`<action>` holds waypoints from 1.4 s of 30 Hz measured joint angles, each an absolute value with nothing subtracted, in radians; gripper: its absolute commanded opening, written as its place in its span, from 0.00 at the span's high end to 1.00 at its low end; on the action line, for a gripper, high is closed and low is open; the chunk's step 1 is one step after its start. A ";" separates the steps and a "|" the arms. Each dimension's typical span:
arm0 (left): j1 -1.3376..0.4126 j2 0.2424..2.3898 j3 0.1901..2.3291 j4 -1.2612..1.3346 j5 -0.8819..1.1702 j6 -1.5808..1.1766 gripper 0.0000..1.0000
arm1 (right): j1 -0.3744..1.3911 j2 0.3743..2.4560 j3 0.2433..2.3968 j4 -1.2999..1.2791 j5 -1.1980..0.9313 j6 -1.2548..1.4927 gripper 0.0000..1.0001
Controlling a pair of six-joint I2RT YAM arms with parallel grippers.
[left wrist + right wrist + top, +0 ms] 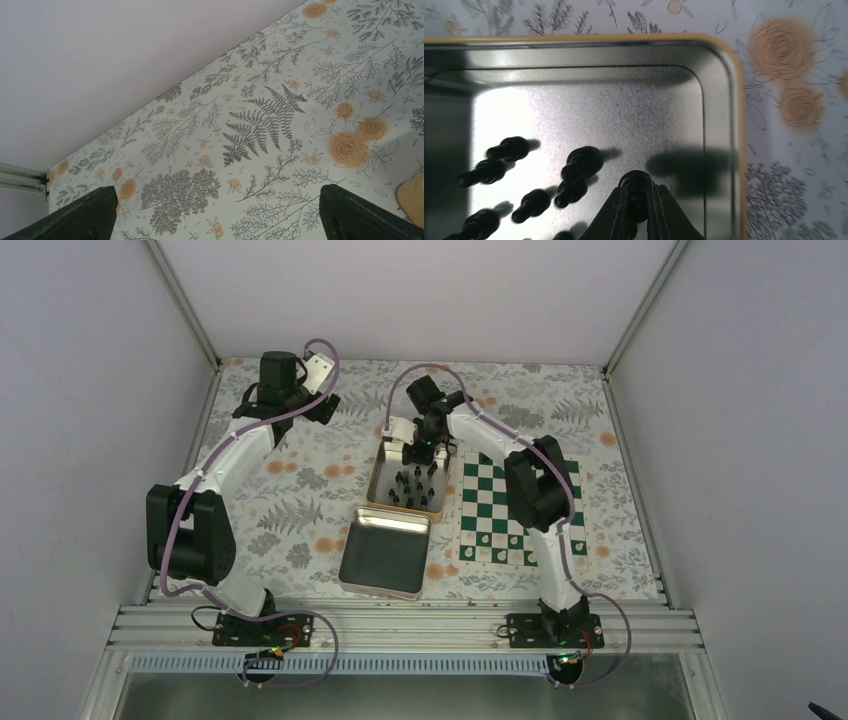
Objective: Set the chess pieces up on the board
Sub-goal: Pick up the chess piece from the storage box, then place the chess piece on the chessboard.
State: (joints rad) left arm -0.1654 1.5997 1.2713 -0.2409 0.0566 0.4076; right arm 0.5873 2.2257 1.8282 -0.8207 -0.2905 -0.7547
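Right gripper (pixel 638 195): clenching one black piece (pixel 636 180), the fingers pressing it from both sides, low inside the tin (pixel 735 115)
Held piece: sitting between the fingertips, near the tin's far left corner, with its head showing above them
Chess pieces (pixel 576 170): sitting in a loose cluster on the tin floor, apart from the held one, and showing as small dark figures (pixel 412 485) in the top view
Tin (pixel 376 485): resting at the middle of the table (pixel 300 490), just beside the board's left edge
Board (pixel 500 510): lying flat toward the table's right edge, with the right arm reaching over it
Second tin (pixel 385 555): lying just beside the first, toward the near edge
Left gripper (pixel 216 200): released, its jaws standing wide apart and gripping nothing, hovering over the floral cloth (pixel 260 125) near the far left corner (pixel 325 405)
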 measured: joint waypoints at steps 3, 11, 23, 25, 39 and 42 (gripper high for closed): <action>-0.165 1.600 1.271 -0.241 0.057 0.408 0.00 | 0.574 2.172 1.828 -0.840 -0.303 -0.754 0.96; -0.165 1.600 1.271 -0.241 0.056 0.408 0.00 | 0.434 1.969 1.770 -0.846 -0.305 -0.751 0.96; -0.165 1.600 1.271 -0.241 0.057 0.408 0.00 | 0.172 1.923 1.499 -0.804 -0.272 -0.756 0.95; -0.165 1.600 1.271 -0.241 0.057 0.408 0.00 | 0.161 1.923 1.467 -0.799 -0.272 -0.756 0.95; -0.166 1.600 1.271 -0.241 0.056 0.407 0.00 | 0.084 1.924 1.411 -0.724 -0.274 -0.759 0.95; -0.166 1.600 1.271 -0.242 0.056 0.407 0.00 | 0.078 1.929 1.411 -0.716 -0.275 -0.760 0.95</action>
